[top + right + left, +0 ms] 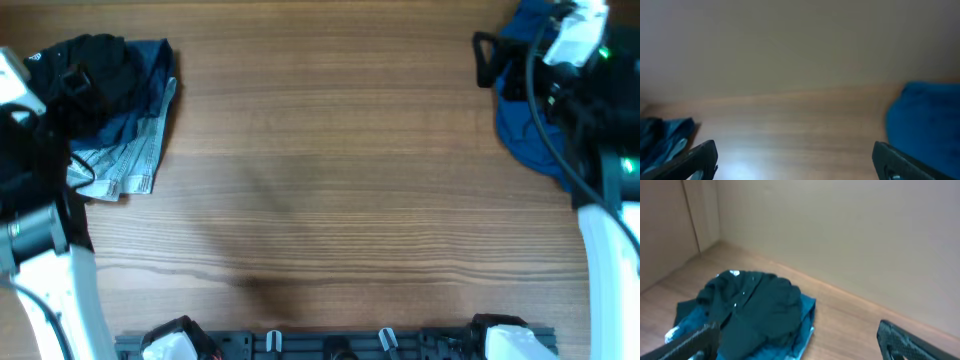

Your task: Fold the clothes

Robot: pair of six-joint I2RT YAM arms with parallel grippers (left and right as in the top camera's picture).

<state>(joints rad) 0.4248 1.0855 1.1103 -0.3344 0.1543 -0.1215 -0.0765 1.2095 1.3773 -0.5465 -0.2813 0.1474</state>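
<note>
Black garment point(755, 305) sits bunched, ungrasped: pickup step, I judge. My left gripper point(799, 330) and right gripper point(795, 150) stand wide, empty; next, pinch an edge.

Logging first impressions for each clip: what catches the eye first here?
A crumpled black garment is heaped on blue clothes at the table's far left corner. A bright blue garment lies at the far right, partly under the right arm.
</note>
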